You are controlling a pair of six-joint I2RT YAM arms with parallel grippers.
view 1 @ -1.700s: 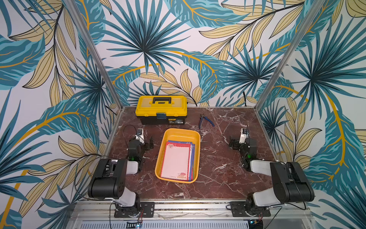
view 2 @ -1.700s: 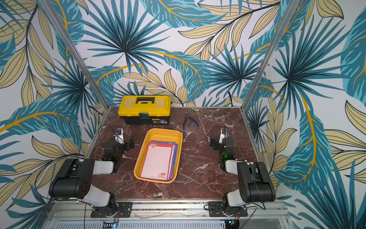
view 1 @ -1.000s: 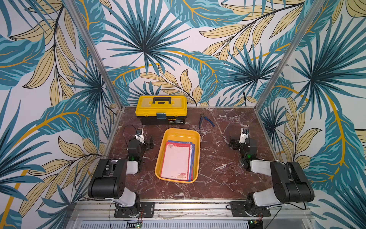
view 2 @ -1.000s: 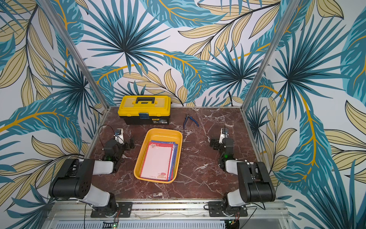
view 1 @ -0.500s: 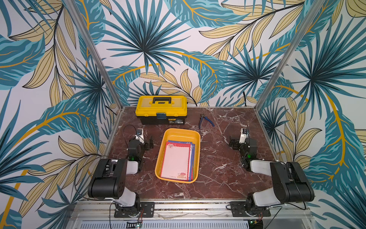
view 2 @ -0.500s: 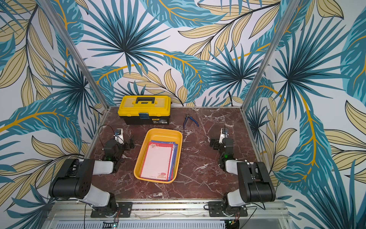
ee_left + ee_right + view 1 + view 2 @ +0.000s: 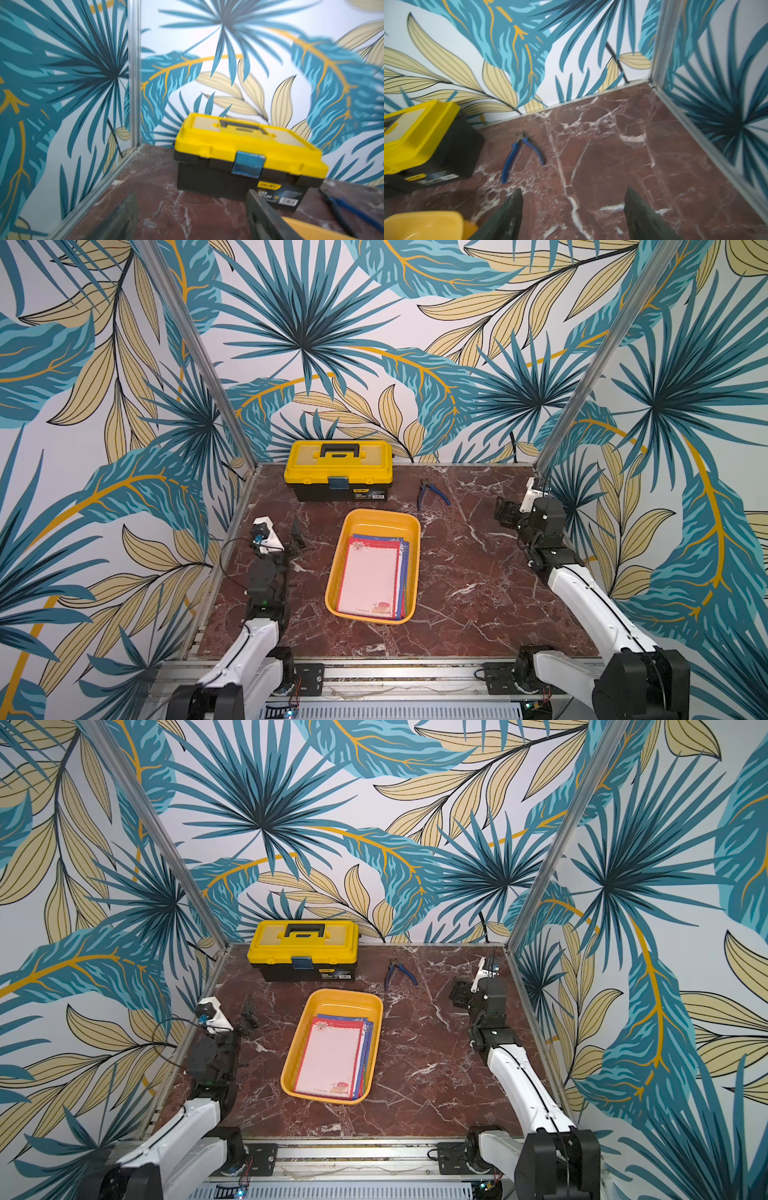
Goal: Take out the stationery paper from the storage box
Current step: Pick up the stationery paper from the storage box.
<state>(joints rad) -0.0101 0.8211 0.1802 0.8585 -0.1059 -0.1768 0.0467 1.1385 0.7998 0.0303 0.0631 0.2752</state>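
**Sheets Lying in Tray, Both Claws Spread**

Twelve o'clock was taken toward the back wall, as in both top views. The storage box (image 7: 379, 517) was seen at the middle of the marble table (image 7: 478, 593). The stationery paper (image 7: 368, 578) was stacked flat inside it, toward its six o'clock end. A red-bordered sheet was seen on top, with blue edges fanned out on the three o'clock side. The left gripper (image 7: 191, 193) was held at nine o'clock of the box, apart from it, with its jaws parted. The right gripper (image 7: 574, 189) was held at two o'clock, well apart, likewise spread. A yellow-lidded toolbox (image 7: 338, 466) was set at twelve o'clock and blue-handled pliers (image 7: 432, 494) at one o'clock.
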